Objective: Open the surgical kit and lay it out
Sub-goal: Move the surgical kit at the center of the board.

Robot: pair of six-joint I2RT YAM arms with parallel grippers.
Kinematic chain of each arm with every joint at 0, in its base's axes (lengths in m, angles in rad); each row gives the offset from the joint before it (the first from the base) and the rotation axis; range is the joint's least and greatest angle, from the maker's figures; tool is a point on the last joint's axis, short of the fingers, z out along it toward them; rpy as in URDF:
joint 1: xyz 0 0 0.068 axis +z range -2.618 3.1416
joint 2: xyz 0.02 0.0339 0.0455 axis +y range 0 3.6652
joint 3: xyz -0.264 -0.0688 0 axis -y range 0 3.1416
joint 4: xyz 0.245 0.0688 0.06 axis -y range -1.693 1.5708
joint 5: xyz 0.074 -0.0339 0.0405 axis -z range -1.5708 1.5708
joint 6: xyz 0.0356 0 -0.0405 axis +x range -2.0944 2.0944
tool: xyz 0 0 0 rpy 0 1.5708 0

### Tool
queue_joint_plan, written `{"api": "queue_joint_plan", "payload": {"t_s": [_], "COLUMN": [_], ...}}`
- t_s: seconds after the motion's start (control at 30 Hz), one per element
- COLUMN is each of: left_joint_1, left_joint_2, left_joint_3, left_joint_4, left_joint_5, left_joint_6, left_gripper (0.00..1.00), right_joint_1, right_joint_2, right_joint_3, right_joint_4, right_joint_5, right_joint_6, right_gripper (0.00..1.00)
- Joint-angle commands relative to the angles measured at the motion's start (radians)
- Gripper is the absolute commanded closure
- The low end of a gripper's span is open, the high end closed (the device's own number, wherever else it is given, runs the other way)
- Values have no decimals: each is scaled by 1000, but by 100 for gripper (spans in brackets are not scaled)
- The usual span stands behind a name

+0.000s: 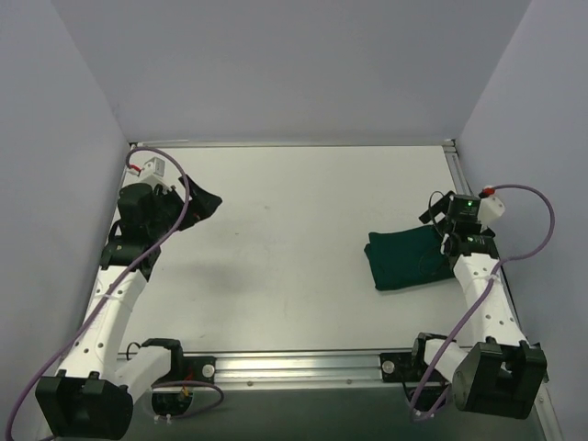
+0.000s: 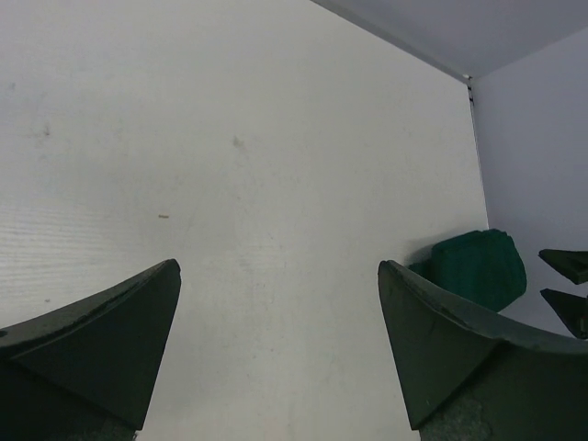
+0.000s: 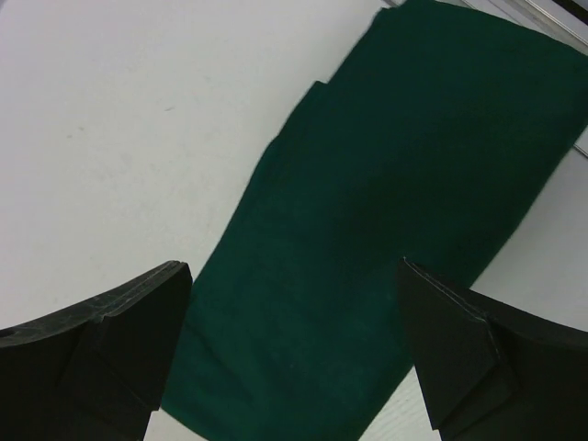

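The surgical kit is a folded dark green cloth bundle [image 1: 409, 259] lying on the white table at the right, also seen far off in the left wrist view [image 2: 478, 266]. My right gripper [image 1: 443, 225] hovers at the bundle's right end. Its jaws are open and the green cloth [image 3: 404, 165] fills the space below and between them [image 3: 294, 266]. My left gripper [image 1: 200, 204] is far away at the table's back left, open over bare tabletop [image 2: 278, 266], nothing between its fingers.
Lilac walls enclose the white table [image 1: 294, 239] on three sides. An aluminium rail [image 1: 303, 366] runs along the near edge between the arm bases. Purple cables loop beside each arm. The right gripper's fingertips [image 2: 565, 285] show at the edge of the left wrist view.
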Motion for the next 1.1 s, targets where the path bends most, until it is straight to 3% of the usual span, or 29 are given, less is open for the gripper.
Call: {"api": "queue_joint_plan", "payload": {"t_s": [0.0, 0.23, 0.5, 0.67, 0.77, 1.07], "left_joint_1": [7, 4, -4, -19, -23, -23], "left_joint_2": [2, 37, 62, 49, 52, 26], "left_joint_3": [40, 11, 35, 6, 4, 20], "left_joint_4": [-55, 19, -3, 34, 28, -14], "left_joint_5": [117, 227, 284, 309, 307, 243], "left_joint_6": [18, -14, -10, -49, -46, -25], "left_gripper": [2, 0, 5, 8, 9, 9], "right_joint_1": [-66, -236, -278, -271, -226, 91], "right_joint_2": [20, 101, 211, 334, 409, 750], "right_joint_3": [7, -62, -154, -99, -39, 284], "right_joint_4": [-94, -50, 88, 162, 168, 86], "right_joint_5": [28, -56, -176, -260, -260, -231], "right_joint_6": [48, 11, -15, -130, -185, -299], "right_gripper": [0, 0, 0, 1, 4, 9]}}
